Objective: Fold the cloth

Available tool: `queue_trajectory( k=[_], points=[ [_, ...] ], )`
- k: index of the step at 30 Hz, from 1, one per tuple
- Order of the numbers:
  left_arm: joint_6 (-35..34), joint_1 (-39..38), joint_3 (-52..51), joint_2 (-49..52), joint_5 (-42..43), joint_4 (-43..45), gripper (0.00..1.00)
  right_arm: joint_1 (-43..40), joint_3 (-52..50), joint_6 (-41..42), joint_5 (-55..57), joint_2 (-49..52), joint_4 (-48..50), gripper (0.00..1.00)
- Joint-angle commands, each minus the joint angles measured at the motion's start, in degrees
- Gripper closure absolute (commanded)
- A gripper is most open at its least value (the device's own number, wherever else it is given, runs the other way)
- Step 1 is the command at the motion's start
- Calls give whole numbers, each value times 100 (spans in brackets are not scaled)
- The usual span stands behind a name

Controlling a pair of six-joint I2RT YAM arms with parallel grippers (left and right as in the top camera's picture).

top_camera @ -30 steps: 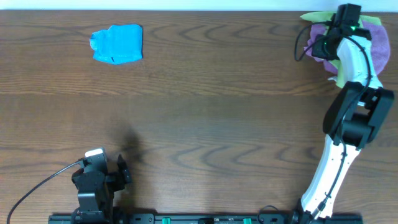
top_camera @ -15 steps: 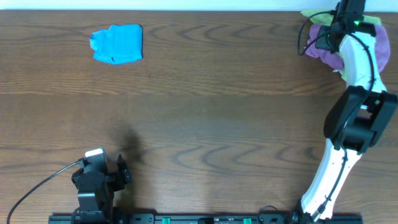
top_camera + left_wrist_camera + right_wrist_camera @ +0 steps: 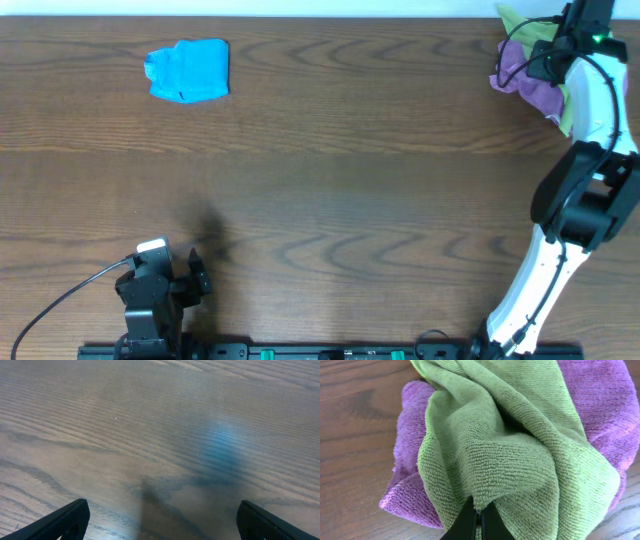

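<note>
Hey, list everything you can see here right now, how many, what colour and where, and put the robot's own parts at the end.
blue cloth: one, blue, far left part of the table.
green cloth: one, green, far right corner, lying over the purple cloth.
purple cloth: one, purple, under the green cloth.
table: one, brown wood grain, beneath everything.
cable: one, black, near edge beside the left arm.
left claw: one, black, open, over bare wood.
right claw: one, black, shut on the green cloth's edge.
</note>
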Motion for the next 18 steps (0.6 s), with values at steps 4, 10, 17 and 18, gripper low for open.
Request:
queue_trajectory(
  k=[4, 10, 17, 18],
  points=[
    [42, 13, -205, -35, 22, -223, 5, -9, 236, 9, -396, -219, 74, 98],
    [42, 13, -205, -35, 22, -225, 5, 28, 870, 9, -560, -219, 28, 99],
    [42, 13, -205, -35, 22, -223, 5, 39, 1353, 9, -688, -219, -103, 98],
    [42, 13, -205, -35, 22, -223, 5, 39, 1373, 9, -688, -219, -103, 99]
  ],
)
